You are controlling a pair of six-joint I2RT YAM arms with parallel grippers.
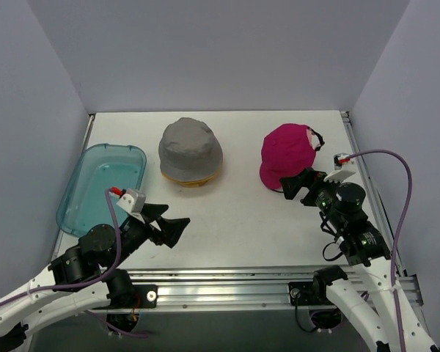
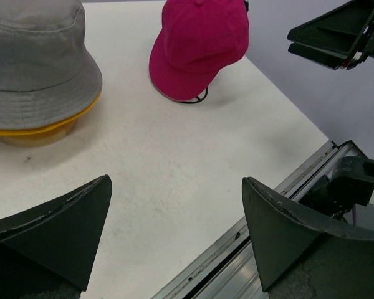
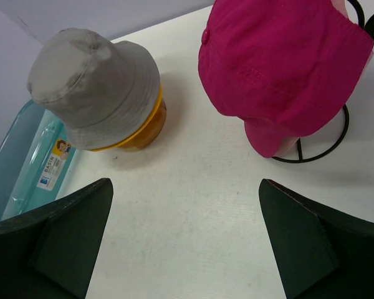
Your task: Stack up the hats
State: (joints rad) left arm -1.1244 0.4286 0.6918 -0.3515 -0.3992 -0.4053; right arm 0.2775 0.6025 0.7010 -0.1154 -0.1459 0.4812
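Note:
A grey bucket hat [image 1: 190,147] sits on top of a yellow bucket hat, of which only the rim [image 1: 193,180] shows, at the middle back of the table. A magenta baseball cap [image 1: 289,152] sits on a stand at the back right; a light pink cap edge [image 3: 287,144] shows under its brim. My left gripper [image 1: 169,226] is open and empty, near the front left, well short of the grey hat [image 2: 31,62]. My right gripper [image 1: 302,185] is open and empty, just in front of the magenta cap [image 3: 280,68].
A translucent teal tray [image 1: 95,192] lies at the left edge. A see-through amber stand [image 2: 40,137] holds the bucket hats. A black wire stand [image 3: 315,152] holds the caps. The metal rail [image 1: 227,282] runs along the table's front edge. Walls close in on three sides.

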